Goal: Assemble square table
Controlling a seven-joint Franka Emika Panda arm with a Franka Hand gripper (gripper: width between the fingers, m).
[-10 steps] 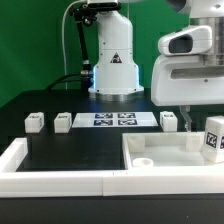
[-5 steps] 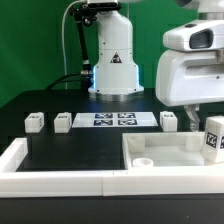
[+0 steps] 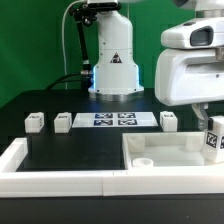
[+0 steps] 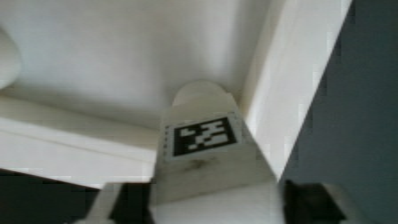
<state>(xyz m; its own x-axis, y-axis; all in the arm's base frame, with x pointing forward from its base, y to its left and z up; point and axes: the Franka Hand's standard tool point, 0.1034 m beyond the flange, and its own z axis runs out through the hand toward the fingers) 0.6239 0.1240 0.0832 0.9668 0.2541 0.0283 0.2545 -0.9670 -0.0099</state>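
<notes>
The square table's top [image 3: 160, 152], a white slab with a raised rim, lies at the front on the exterior view's right. One tagged white leg [image 3: 213, 137] stands upright on the slab's near right corner. My gripper [image 3: 205, 113] hangs right over it. In the wrist view the leg [image 4: 205, 135] fills the gap between my gripper's [image 4: 214, 205] two dark fingers [image 4: 134, 205], which press on both its sides. Three more legs [image 3: 35, 121], [image 3: 63, 121], [image 3: 168, 120] sit on the black table further back.
The marker board [image 3: 118, 120] lies between the loose legs, in front of the arm's base [image 3: 115, 75]. A long white border rail [image 3: 50, 172] runs along the front and up the exterior view's left. Behind hangs a green backdrop.
My gripper has shifted slightly to the exterior view's right over the leg on the slab. Its fingers have closed in from wide open onto the leg's sides. The leg has not moved.
</notes>
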